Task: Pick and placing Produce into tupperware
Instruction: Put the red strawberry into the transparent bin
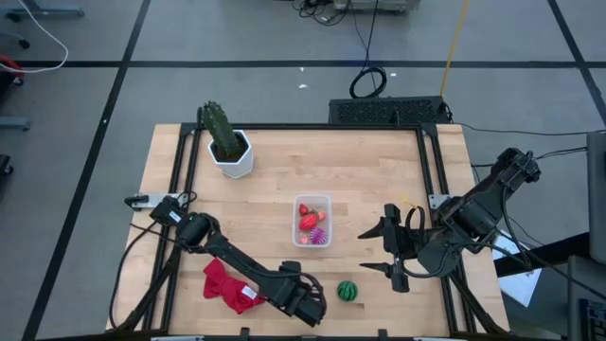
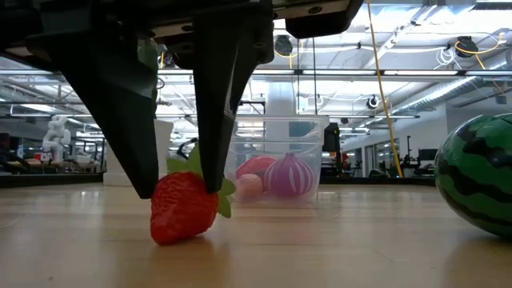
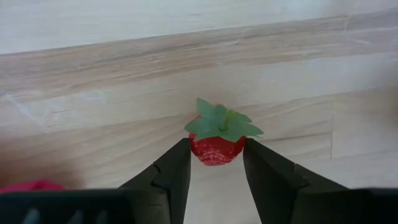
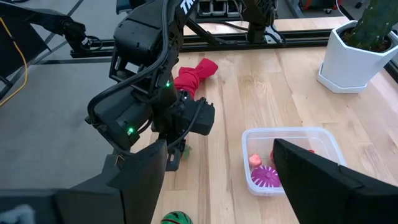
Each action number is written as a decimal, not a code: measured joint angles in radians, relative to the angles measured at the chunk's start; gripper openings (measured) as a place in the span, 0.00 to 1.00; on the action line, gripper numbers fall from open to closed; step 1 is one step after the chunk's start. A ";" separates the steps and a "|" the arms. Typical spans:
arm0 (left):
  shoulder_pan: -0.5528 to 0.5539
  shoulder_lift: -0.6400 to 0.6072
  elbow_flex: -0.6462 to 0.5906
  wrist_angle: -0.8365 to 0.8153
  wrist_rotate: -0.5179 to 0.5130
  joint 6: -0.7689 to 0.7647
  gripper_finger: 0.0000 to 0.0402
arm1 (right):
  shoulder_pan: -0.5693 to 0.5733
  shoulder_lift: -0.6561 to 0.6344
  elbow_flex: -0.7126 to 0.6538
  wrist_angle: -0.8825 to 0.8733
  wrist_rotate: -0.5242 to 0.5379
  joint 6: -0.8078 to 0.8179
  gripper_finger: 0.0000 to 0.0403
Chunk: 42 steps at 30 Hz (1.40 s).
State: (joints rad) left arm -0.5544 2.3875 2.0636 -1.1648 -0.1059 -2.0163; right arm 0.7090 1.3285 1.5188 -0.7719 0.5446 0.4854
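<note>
Red strawberry [image 2: 184,210], hidden from overhead, sits clamped in left gripper [image 2: 180,188] jaws; right gripper [image 1: 390,252] jaws wide.

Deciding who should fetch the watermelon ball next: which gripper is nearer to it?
Left. The left gripper, shut on the strawberry, sits just beside the watermelon ball at the table's front edge. The right gripper, open, is a bit farther off on the ball's other side.
</note>
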 joint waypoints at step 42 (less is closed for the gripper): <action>0.000 0.000 -0.005 -0.007 -0.022 0.046 0.36 | 0.000 0.000 0.000 0.014 0.000 0.000 0.71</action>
State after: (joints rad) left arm -0.5541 2.3871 2.0586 -1.1723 -0.1280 -1.9703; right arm 0.7090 1.3285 1.5188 -0.7582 0.5446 0.4854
